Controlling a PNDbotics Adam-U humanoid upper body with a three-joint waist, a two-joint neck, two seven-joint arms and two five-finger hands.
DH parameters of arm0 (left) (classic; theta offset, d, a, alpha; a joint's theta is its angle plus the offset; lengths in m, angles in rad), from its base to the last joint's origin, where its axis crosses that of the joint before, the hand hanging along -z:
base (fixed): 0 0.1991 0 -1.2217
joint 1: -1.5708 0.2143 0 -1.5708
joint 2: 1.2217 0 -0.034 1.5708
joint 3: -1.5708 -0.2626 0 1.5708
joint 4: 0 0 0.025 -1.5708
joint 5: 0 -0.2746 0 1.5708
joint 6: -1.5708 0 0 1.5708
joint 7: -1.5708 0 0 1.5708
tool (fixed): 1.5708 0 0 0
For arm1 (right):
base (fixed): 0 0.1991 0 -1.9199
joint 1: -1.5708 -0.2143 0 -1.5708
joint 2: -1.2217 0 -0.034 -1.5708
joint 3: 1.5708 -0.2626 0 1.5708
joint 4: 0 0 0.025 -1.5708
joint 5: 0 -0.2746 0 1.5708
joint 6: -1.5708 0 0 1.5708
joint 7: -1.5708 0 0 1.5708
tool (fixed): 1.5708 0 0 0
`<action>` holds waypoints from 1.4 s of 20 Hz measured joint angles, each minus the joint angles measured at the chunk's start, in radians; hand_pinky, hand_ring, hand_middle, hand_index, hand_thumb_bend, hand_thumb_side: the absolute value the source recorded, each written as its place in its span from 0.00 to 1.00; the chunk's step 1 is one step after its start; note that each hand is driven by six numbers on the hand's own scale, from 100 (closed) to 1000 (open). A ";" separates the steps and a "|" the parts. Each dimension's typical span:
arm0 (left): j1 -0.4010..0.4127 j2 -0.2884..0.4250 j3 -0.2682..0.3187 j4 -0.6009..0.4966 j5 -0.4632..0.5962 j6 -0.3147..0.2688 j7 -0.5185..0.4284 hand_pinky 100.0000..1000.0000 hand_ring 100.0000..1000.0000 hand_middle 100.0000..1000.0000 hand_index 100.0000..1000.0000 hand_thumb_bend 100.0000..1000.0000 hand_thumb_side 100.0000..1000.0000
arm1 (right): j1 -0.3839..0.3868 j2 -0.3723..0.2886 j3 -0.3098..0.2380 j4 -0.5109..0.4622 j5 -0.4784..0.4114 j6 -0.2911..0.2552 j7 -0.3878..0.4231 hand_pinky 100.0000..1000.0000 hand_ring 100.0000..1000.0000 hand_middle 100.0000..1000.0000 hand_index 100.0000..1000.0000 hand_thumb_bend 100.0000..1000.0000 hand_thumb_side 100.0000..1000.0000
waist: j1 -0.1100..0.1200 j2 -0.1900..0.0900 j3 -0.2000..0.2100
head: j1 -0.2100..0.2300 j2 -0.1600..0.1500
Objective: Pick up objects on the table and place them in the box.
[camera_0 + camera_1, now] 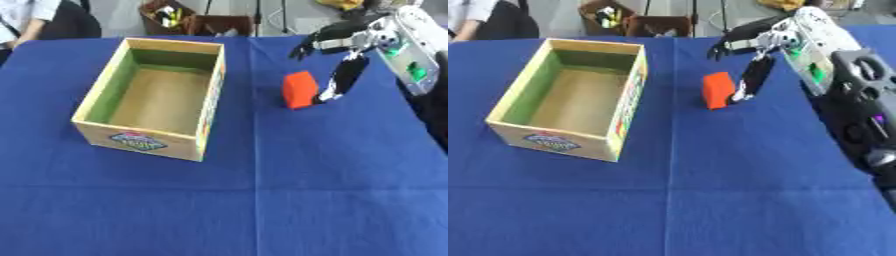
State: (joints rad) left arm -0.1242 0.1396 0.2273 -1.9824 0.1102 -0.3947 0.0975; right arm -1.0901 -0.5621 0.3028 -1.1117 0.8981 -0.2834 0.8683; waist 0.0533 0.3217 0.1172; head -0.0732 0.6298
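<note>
The orange block [299,89] stands on the blue tablecloth [332,190], just to the right of the cardboard box [203,120] and apart from its wall. Nothing else of the task's things shows on the cloth, and the box looks empty inside.

The right hand [343,60] comes in from the upper right and hangs over the block's right side. One long finger [343,80] reaches down with its tip at the block's right face, touching or nearly so; the others are spread out above, toward the box's far corner. The hand is spread, not yet closed on anything. The left hand does not show.

To my eye this is the reach-and-grasp step, with the block still to be picked up. Next the hand would need to settle lower with fingers on both sides of the block, close round it, lift it, and carry it left over the box wall.
</note>
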 measured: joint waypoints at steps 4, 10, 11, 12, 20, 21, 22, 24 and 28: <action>-0.001 0.000 -0.001 0.000 0.000 0.001 -0.001 0.42 0.59 0.53 0.74 0.28 0.88 | 0.005 0.006 0.006 0.029 0.026 -0.013 -0.013 0.85 0.90 0.82 0.96 0.39 0.29 | 0.000 0.005 0.000 | -0.001 -0.005; -0.002 -0.001 -0.001 0.000 0.000 0.002 -0.002 0.42 0.60 0.53 0.74 0.28 0.88 | 0.008 0.021 0.007 0.059 0.045 -0.030 -0.036 0.83 0.88 0.76 0.92 0.34 0.32 | 0.001 0.005 0.002 | -0.005 -0.007; -0.002 -0.001 -0.001 0.000 0.000 0.002 -0.002 0.42 0.60 0.53 0.74 0.28 0.88 | 0.008 0.023 0.009 0.063 0.048 -0.031 -0.040 0.83 0.88 0.76 0.91 0.32 0.32 | 0.001 0.006 0.002 | -0.006 -0.007; -0.002 -0.001 -0.001 0.000 0.000 0.002 -0.003 0.42 0.60 0.53 0.73 0.28 0.88 | 0.008 0.024 0.010 0.067 0.052 -0.032 -0.046 0.83 0.87 0.75 0.91 0.31 0.32 | 0.001 0.006 0.002 | -0.007 -0.007; -0.006 -0.009 -0.001 0.000 0.000 0.004 -0.005 0.42 0.60 0.53 0.73 0.27 0.88 | 0.008 0.041 0.011 0.103 0.077 -0.035 -0.099 0.81 0.85 0.72 0.86 0.26 0.33 | 0.001 0.012 0.006 | -0.008 -0.007; -0.006 -0.009 -0.001 0.000 0.000 0.004 -0.006 0.42 0.60 0.53 0.73 0.27 0.88 | 0.008 0.042 0.011 0.105 0.078 -0.035 -0.105 0.81 0.85 0.72 0.85 0.26 0.33 | 0.001 0.013 0.006 | -0.008 -0.007; -0.006 -0.009 -0.001 0.000 0.000 0.005 -0.006 0.42 0.60 0.53 0.73 0.27 0.88 | 0.008 0.042 0.011 0.106 0.079 -0.035 -0.110 0.80 0.84 0.70 0.82 0.22 0.33 | 0.001 0.014 0.006 | -0.008 -0.007; -0.007 -0.009 -0.001 0.000 0.000 0.005 -0.006 0.42 0.60 0.52 0.73 0.27 0.87 | 0.007 0.044 0.011 0.108 0.085 -0.035 -0.123 0.78 0.83 0.65 0.76 0.15 0.33 | 0.000 0.015 0.006 | -0.008 -0.008; -0.008 -0.009 -0.001 0.000 0.000 0.007 -0.008 0.42 0.60 0.52 0.73 0.27 0.88 | 0.006 0.047 0.011 0.111 0.093 -0.031 -0.162 0.73 0.77 0.49 0.62 0.00 0.31 | 0.000 0.017 0.006 | -0.008 -0.008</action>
State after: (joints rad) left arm -0.1320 0.1305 0.2262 -1.9824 0.1102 -0.3880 0.0898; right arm -1.0836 -0.5148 0.3138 -1.0006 0.9914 -0.3140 0.7061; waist 0.0532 0.3390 0.1231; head -0.0812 0.6223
